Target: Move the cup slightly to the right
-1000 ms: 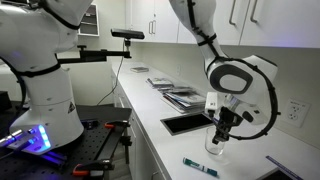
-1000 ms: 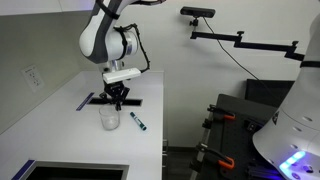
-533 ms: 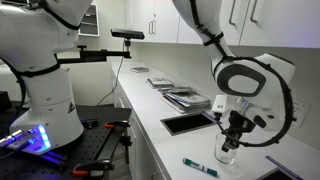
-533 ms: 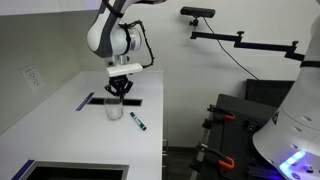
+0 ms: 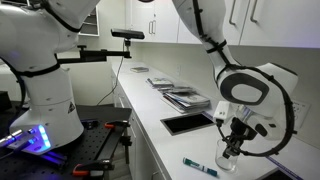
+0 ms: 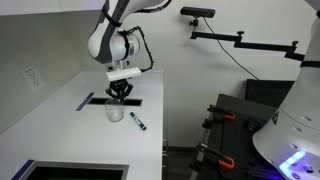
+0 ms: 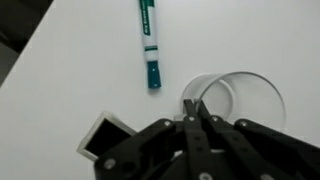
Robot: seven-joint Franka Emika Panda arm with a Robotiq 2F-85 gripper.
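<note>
Cup [image 7: 236, 95], rim pinched between the fingers [image 7: 191, 118], has travelled sideways over the worktop [image 7: 60, 90] with the gripper [image 6: 120, 98]. It now sits to the right of the marker [image 7: 149, 45], so the shift looks nearly done.

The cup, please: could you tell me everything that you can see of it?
The cup is a small tumbler of clear, colourless glass, cylindrical and apparently empty. It stands upright, mouth up, on the white counter. The gripper comes down from above and pinches the cup's wall at the rim on one side, its fingers almost together. A teal marker lies close by without touching the cup.
</note>
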